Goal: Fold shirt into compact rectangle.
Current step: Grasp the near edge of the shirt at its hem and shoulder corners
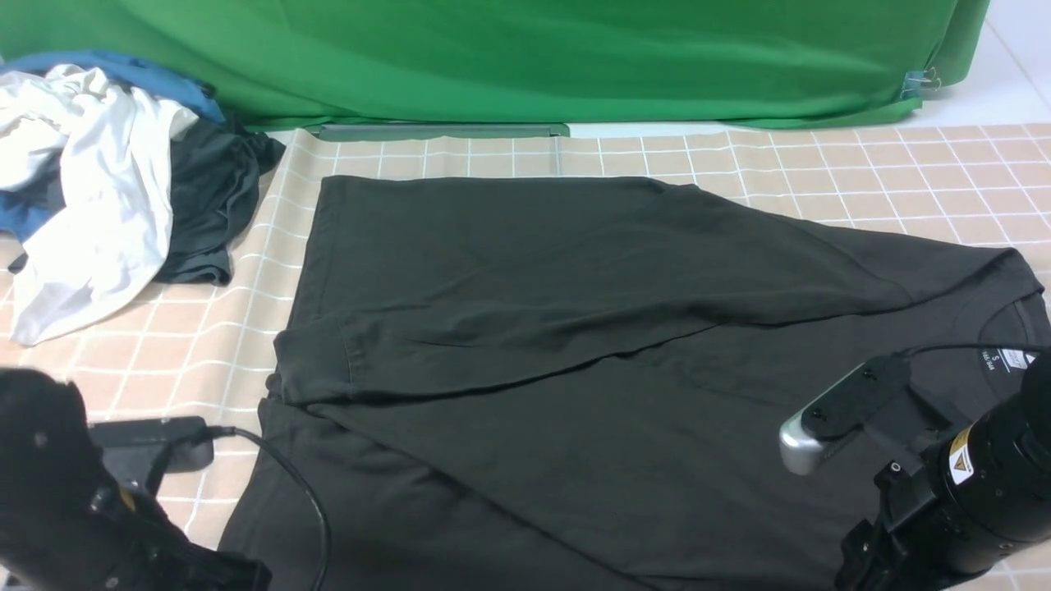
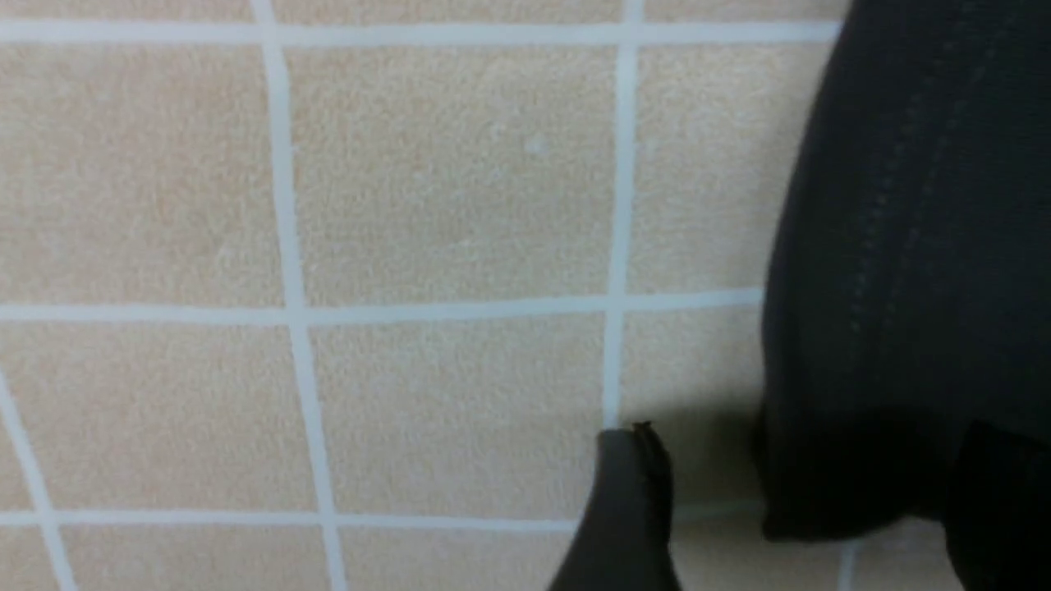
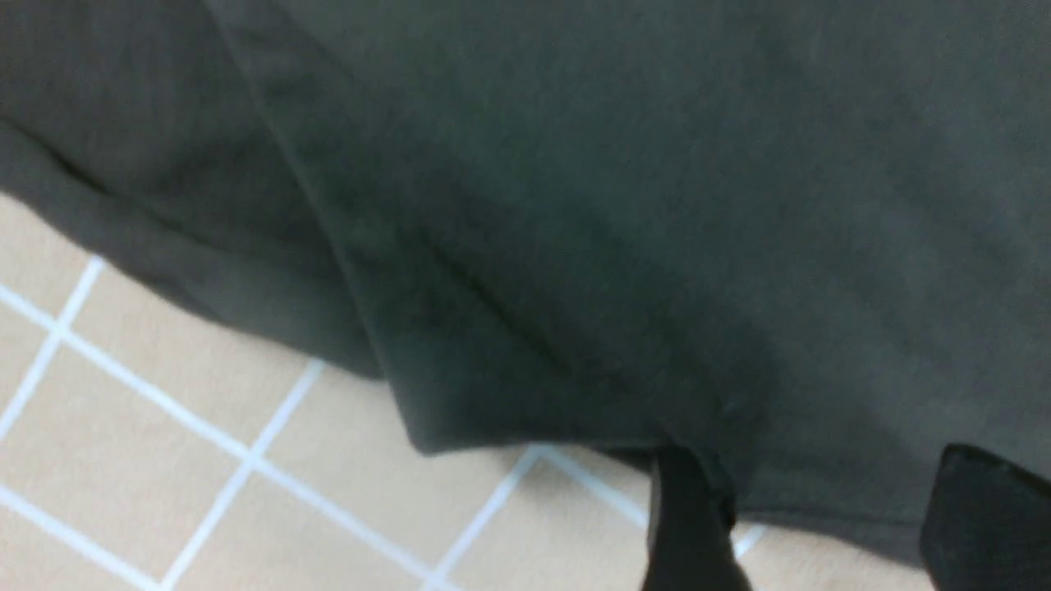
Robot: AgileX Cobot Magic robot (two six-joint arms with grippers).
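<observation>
The black shirt (image 1: 575, 328) lies spread on the checked cloth, its far side folded over toward the middle. Its white neck label (image 1: 1006, 359) shows at the right. My left arm (image 1: 74, 501) is at the near left by the shirt's hem. In the left wrist view my left gripper (image 2: 813, 501) is open, and a corner of the shirt (image 2: 887, 287) lies between its fingers (image 2: 628, 509). My right arm (image 1: 969, 492) is at the near right by the collar. My right gripper (image 3: 837, 513) is open over the shirt's edge (image 3: 575, 246).
A pile of other clothes sits at the back left: a white garment (image 1: 90, 189), a dark grey one (image 1: 209, 197) and a blue one (image 1: 123, 70). A green backdrop (image 1: 525, 57) closes off the far side. A black cable (image 1: 300, 492) crosses the shirt's near left part.
</observation>
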